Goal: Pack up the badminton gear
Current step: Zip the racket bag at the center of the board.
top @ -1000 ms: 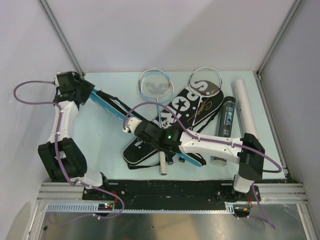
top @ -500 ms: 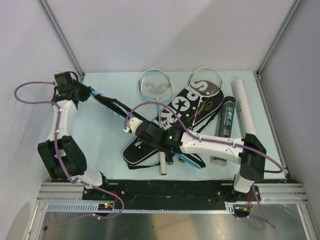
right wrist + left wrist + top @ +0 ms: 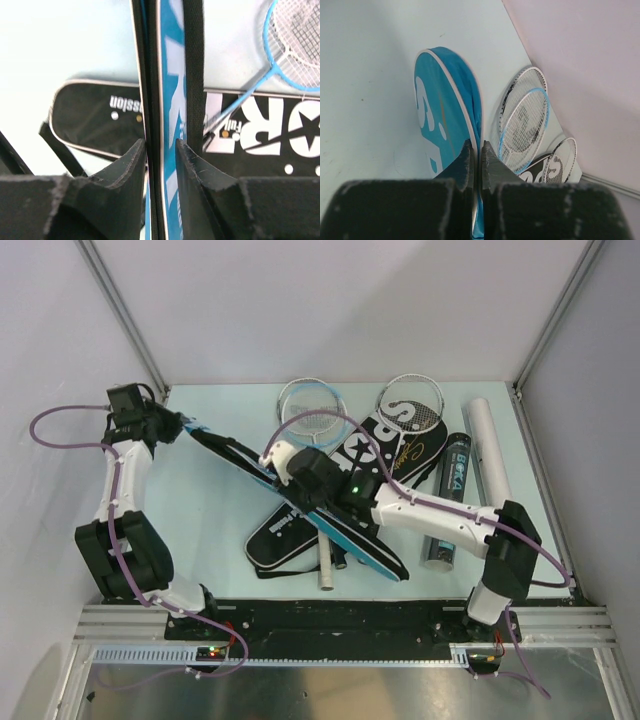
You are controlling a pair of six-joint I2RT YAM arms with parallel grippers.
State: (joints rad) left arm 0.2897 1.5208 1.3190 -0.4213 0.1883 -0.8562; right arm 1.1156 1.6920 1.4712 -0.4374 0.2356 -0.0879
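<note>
A blue racket bag (image 3: 352,538) lies slantwise across the table, over a black "SPORT" bag (image 3: 392,455). My left gripper (image 3: 178,426) is shut on the blue bag's far left end; in the left wrist view the fingertips (image 3: 476,145) pinch its piped edge (image 3: 437,120). My right gripper (image 3: 280,468) sits at the bag's middle, its jaws (image 3: 160,142) a little apart and astride the zipped edge (image 3: 172,100). A blue-framed racket (image 3: 312,412) and a white-framed racket (image 3: 410,400) lie at the back. No shuttlecock is in view.
A black shuttle tube (image 3: 448,500) and a white tube (image 3: 490,455) lie side by side at the right. A white racket handle (image 3: 325,575) sticks out near the front edge. The enclosure walls close in on the left, back and right.
The left gripper has closed on the blue bag's end. The right gripper has slid up-left along the bag and its jaws have parted. The bag still runs about as straight between the two.
</note>
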